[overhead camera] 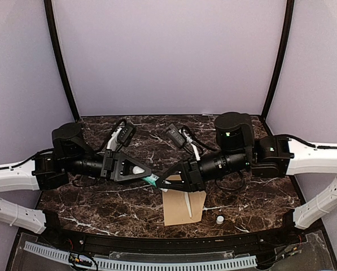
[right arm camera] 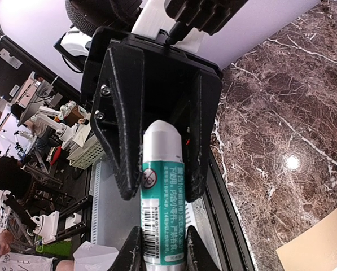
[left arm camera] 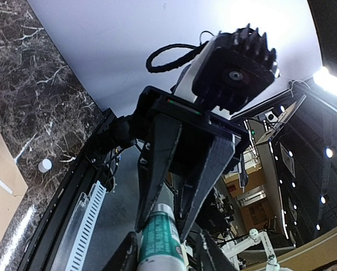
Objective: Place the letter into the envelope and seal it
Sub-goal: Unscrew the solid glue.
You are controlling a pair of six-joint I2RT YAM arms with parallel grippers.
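The kraft-brown envelope (overhead camera: pixel 179 214) lies flat near the table's front edge, with a thin white strip across it. The letter is out of view. A green-and-white glue stick (overhead camera: pixel 152 180) hangs level above the table between both grippers. My right gripper (right arm camera: pixel 161 248) is shut on its labelled body (right arm camera: pixel 162 209). My left gripper (left arm camera: pixel 165 254) faces it from the other side. Its jaws stand close round the stick's other end (left arm camera: pixel 161 240), with a small gap still showing on one side. The envelope's corner (left arm camera: pixel 1 197) shows at the left edge of the left wrist view.
A small white round object (overhead camera: pixel 219 219) lies on the dark marble table (overhead camera: pixel 100 209) just right of the envelope. Purple walls close in the back and both sides. A black rail and a white slotted strip (overhead camera: pixel 157 262) run along the near edge.
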